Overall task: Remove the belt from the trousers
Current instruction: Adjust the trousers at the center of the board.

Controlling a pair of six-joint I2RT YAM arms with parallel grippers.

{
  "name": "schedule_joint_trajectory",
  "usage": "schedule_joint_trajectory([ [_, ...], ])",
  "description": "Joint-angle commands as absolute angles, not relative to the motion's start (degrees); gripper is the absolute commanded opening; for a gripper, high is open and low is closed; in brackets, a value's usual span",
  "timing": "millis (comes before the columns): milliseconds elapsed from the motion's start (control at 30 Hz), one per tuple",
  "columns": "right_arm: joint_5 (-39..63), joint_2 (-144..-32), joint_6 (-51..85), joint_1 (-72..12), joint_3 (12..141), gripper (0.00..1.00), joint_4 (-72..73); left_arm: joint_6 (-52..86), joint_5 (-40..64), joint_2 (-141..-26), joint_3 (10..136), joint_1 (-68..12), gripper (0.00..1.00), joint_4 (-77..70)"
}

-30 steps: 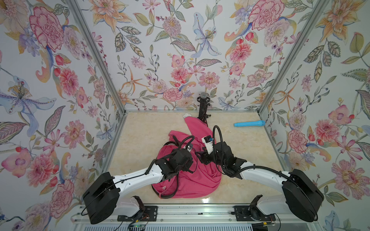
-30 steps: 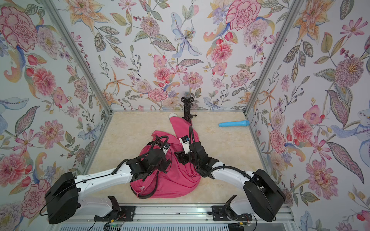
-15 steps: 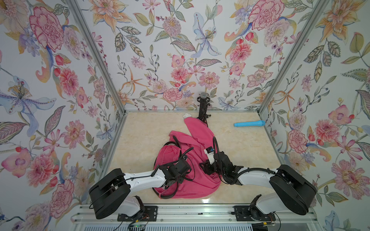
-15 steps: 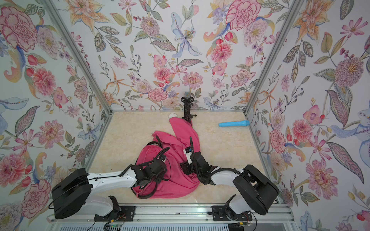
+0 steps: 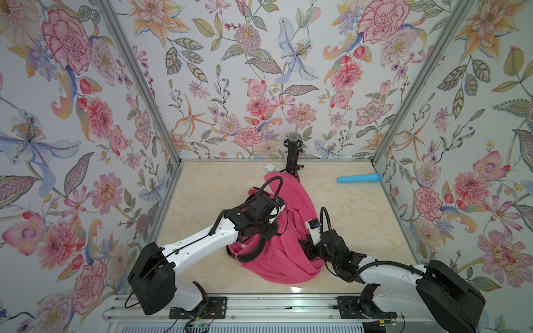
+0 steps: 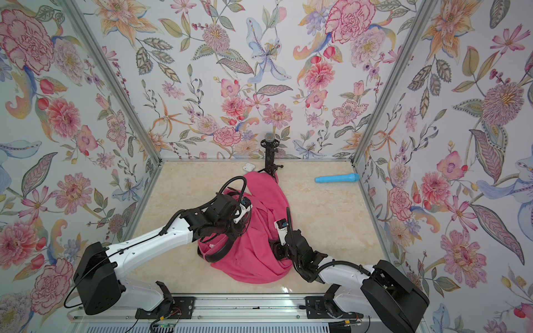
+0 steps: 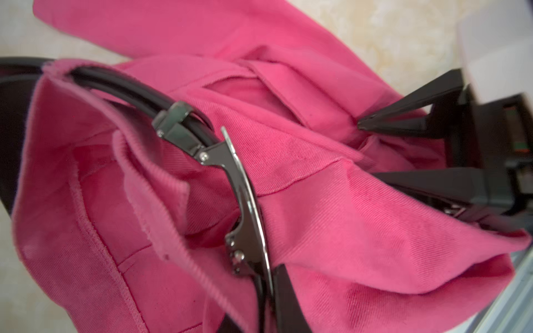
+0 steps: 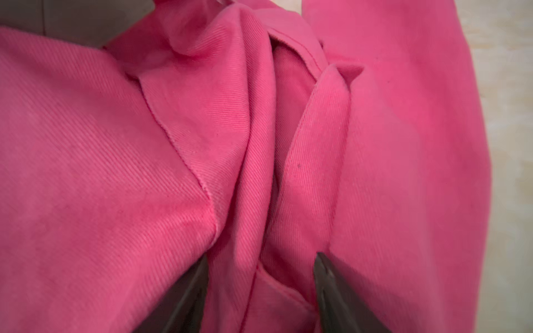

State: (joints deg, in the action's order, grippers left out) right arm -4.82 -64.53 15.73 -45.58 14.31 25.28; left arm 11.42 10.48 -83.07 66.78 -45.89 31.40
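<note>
The bright pink trousers (image 5: 288, 253) lie crumpled mid-table, seen in both top views (image 6: 259, 259). The black belt (image 7: 129, 86) runs through a pink waistband loop and ends in a dark metal buckle (image 7: 248, 207). A curve of belt (image 5: 251, 255) shows at the trousers' left side. My left gripper (image 7: 274, 276) is shut on the buckle's end plate, held above the fabric. My right gripper (image 8: 261, 268) is sunk into the trousers on the right side, its fingers (image 8: 326, 282) open round a thick fold of pink cloth. It also shows in the left wrist view (image 7: 366, 150).
A blue cylinder (image 5: 359, 178) lies at the back right. A black stand (image 5: 292, 161) rises at the back wall, touching the trousers' far end, with a small white case (image 5: 269, 166) beside it. Flowered walls close in three sides.
My left gripper has shut on the buckle and moved away from the front edge with it. The right arm moved down and toward the front edge, into the cloth.
</note>
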Motion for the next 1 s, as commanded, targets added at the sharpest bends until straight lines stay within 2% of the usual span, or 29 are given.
schedule_joint_trajectory([
  [0,-14.29,-55.98,7.95,-45.65,14.12,0.66,25.86,0.60,25.01,-86.14,75.29,-43.85,0.00,36.14],
  [67,-20.84,-52.25,0.61,-44.98,12.85,0.75,31.63,-3.03,27.18,-89.16,79.86,-43.37,0.00,40.97],
  [100,-22.11,-51.62,-2.33,-44.21,12.27,0.76,35.72,-4.31,27.14,-91.97,81.72,-43.29,0.00,43.20],
  [167,-20.98,-51.86,-11.04,-41.91,13.19,0.78,39.84,-7.07,27.88,-95.28,85.05,-42.74,0.00,48.07],
  [367,-16.86,-57.65,-28.79,-40.48,20.72,0.83,35.42,-12.16,32.61,-99.93,89.77,-40.31,0.00,54.45],
  [533,-15.56,-61.86,-48.51,-42.79,21.20,0.84,40.96,-14.38,33.75,-101.76,92.57,-38.65,0.00,58.45],
  [633,-10.58,-62.76,-60.40,-44.43,21.26,0.84,40.96,-14.57,34.24,-101.63,92.31,-37.56,0.00,58.70],
  [833,-10.30,-68.78,-74.14,-45.24,25.26,0.79,42.58,-14.84,36.34,-100.57,92.38,-36.47,0.00,58.88],
  [967,-9.22,-72.83,-78.45,-45.45,27.71,0.76,43.24,-15.03,36.74,-100.03,92.41,-36.49,0.00,59.05],
])
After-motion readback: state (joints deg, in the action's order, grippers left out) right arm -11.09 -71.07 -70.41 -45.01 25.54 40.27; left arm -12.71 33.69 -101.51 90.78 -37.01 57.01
